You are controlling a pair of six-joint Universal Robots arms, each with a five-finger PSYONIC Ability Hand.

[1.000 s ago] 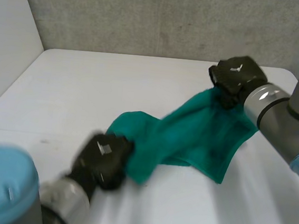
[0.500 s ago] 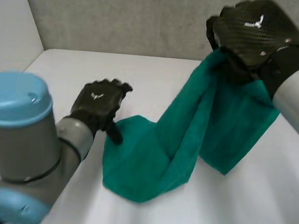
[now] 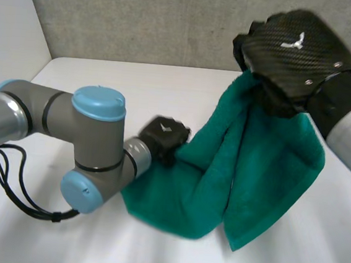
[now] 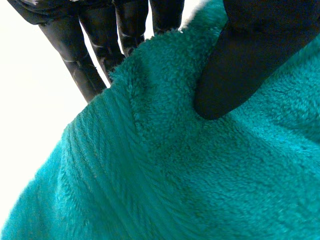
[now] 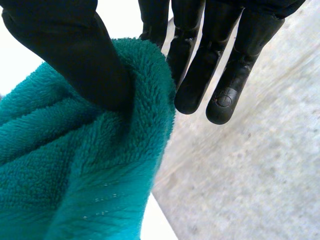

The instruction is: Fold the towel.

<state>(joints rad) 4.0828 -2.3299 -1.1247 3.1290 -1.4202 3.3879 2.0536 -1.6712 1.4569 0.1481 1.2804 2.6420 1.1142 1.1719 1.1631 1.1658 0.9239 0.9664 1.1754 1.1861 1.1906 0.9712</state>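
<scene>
A teal towel (image 3: 265, 171) hangs from my right hand (image 3: 295, 53), which holds its upper end high above the table's right side. In the right wrist view the thumb (image 5: 65, 50) pinches the towel (image 5: 75, 175) against the fingers. The towel's lower part drapes down and left onto the table. My left hand (image 3: 162, 135) is at that low left edge. In the left wrist view its thumb (image 4: 240, 55) presses the towel (image 4: 175, 175) against the fingers (image 4: 80, 60), so it grips the edge.
The white table (image 3: 93, 80) stretches to the left and back. A grey wall (image 3: 174, 19) runs along the far edge and a white side wall (image 3: 8, 59) stands at the left. My left arm (image 3: 93, 148) lies across the front left.
My left hand let go of the towel, opened beside it, then moved right and closed on its left edge. My right hand rose with the towel and has stayed high.
</scene>
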